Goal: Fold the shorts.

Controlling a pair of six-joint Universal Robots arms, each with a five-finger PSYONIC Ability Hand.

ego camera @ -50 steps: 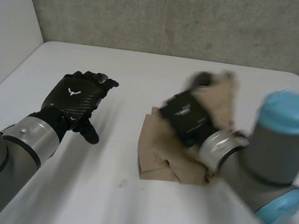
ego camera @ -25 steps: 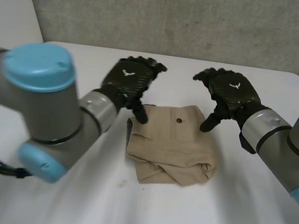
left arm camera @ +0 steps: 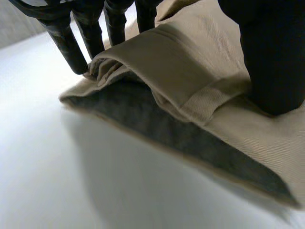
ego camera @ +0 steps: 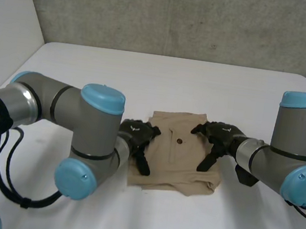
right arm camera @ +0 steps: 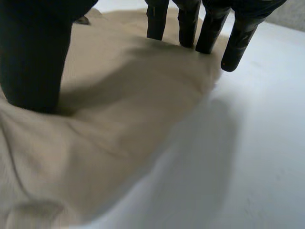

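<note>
At the near edge, the tan shorts [ego camera: 177,162] lay mid-counter as a folded, roughly square bundle, with a loose bunched roll at the near right corner; the white counter [ego camera: 146,79] was bare around them.

A little farther in, the left hand [ego camera: 136,133] rested on the bundle's left edge; its fingers [left arm camera: 66,45] were straight and spread, tips down on a raised fold of cloth, its thumb [left arm camera: 274,62] planted flat on the top layer, gripping nothing. The right hand [ego camera: 219,136] mirrored it on the right edge; its fingers [right arm camera: 236,43] were straight, tips at the far right rim of the cloth, its thumb [right arm camera: 33,62] pressing the cloth nearer in, also holding nothing.

So the shorts sat directly between the two hands, each hand touching its own side and neither nearer than the other; the left-side fold ran near to far, so any further fold would likely go across, side over side.

Farther still, a dark button [ego camera: 179,141] showed on the top layer; each hand's back carried a small white emblem, but no writing or label could be read.
</note>
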